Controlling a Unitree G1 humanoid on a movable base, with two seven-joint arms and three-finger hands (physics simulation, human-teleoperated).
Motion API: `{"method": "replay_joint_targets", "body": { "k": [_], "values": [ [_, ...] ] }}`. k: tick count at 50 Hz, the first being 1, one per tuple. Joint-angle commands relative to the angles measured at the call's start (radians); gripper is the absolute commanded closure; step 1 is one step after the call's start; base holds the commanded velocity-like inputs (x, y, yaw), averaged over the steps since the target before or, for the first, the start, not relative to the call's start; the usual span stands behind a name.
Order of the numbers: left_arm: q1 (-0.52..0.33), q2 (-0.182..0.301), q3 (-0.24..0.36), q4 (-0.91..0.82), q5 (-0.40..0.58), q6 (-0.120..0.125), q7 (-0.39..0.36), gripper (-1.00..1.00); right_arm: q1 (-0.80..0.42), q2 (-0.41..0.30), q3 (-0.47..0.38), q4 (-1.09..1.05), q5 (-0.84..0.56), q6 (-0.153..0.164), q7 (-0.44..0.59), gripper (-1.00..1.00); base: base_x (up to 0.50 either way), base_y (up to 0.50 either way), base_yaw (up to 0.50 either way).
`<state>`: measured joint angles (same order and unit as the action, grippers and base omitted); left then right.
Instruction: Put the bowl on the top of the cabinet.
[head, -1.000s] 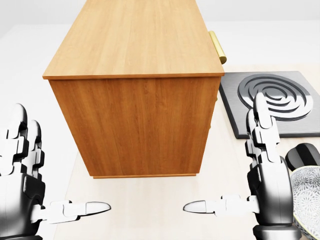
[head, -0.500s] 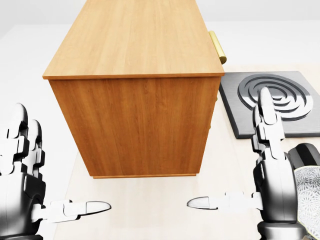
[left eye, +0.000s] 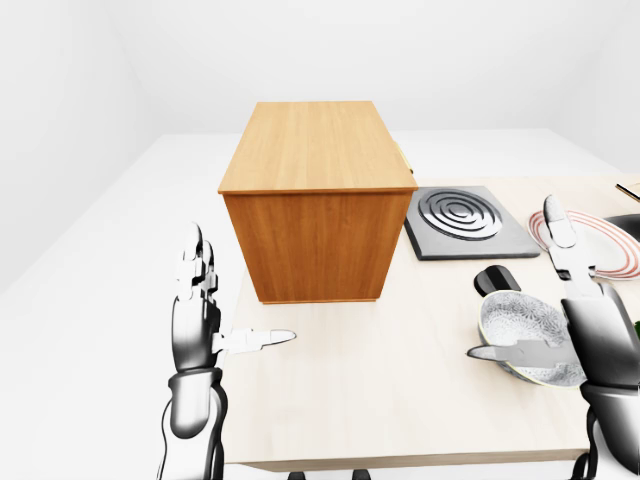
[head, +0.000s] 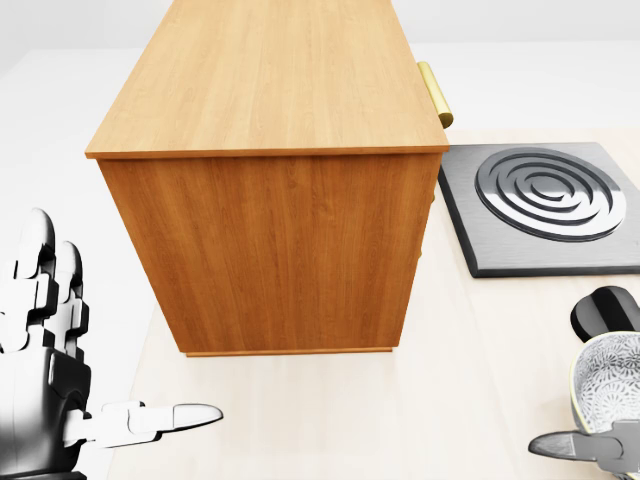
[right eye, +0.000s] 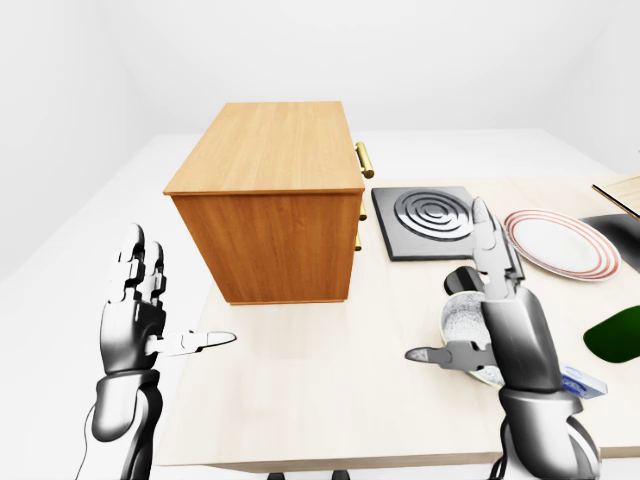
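Since a moment ago the right hand (right eye: 470, 300) has slid rightward, nearly out of the head view, and now stands spread wide just beside the bowl (left eye: 522, 330), fingers upright, thumb pointing left, gripping nothing. That bowl sits on the counter (left eye: 380, 370), a black object (left eye: 496, 279) just above it. Well to the left rises the cabinet (left eye: 315, 195), its top bare. Stove plate (left eye: 462, 216) and striped plate (right eye: 555, 242) lie beyond. Left hand (left eye: 205, 320) hasn't moved, likewise wide open.
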<state>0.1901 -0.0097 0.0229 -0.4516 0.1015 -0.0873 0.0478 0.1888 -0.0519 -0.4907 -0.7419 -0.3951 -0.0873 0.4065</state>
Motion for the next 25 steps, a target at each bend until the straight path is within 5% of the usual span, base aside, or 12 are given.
{"method": "replay_joint_targets", "body": {
  "k": [1,11,25],
  "values": [
    [0.001,0.000,-0.003,-0.004,0.004,0.000,0.003,-1.00,0.033,0.024,-0.124,-0.091,-0.027,0.000,0.168,-1.00,0.00,0.00,0.00],
    [0.000,0.001,-0.003,0.004,0.004,0.000,0.003,-1.00,0.074,0.057,-0.178,-0.085,-0.077,0.000,0.279,-1.00,0.00,0.00,0.00],
    [-0.001,0.001,-0.005,0.013,0.006,0.000,0.004,-1.00,0.072,0.027,-0.227,0.038,-0.141,0.000,0.292,-1.00,0.00,0.00,0.00]
  ]
}}
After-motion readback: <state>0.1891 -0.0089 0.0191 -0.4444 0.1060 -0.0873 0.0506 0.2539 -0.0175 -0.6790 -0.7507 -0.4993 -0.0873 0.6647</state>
